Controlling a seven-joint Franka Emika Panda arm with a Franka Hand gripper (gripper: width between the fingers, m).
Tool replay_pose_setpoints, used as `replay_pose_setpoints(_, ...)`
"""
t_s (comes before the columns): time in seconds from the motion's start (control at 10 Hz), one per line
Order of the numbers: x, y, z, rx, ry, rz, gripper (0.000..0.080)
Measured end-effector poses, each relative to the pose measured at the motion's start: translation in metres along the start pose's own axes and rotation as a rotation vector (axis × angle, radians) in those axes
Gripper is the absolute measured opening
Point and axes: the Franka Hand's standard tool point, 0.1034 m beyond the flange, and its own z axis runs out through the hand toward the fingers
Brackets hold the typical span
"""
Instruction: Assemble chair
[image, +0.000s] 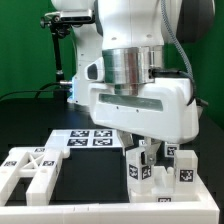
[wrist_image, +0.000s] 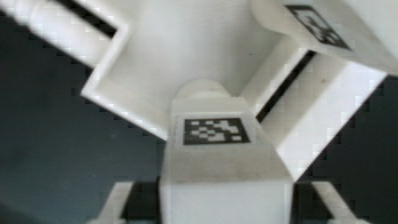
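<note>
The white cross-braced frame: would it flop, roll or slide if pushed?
Probably stiff: the frame looks like chunky moulded plastic with an X brace. It lies flat and wide, so rolling or tipping seems unlikely. It would likely slide on the table.

cross-braced frame (image: 30, 168): on the table, 8 o'clock from the marker board (image: 90, 138)
tagged blocks (image: 160, 170): 4 o'clock from it
corner rail (image: 100, 208): 6 o'clock, nearest the exterior camera
</note>
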Motion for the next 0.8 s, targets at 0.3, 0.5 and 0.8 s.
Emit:
replay_pose_setpoints(0.3,-0.0001,-0.0024,0.0003,-0.003,-0.004,0.183,0.0287)
replay_pose_setpoints(0.5,-0.0008,-0.0027,0.0007,0.0,-0.006,0.173,0.0468)
replay_pose_setpoints(0.8,-0.0009,-0.0019,0.0009,-0.007,-0.004,-0.098,0.0636)
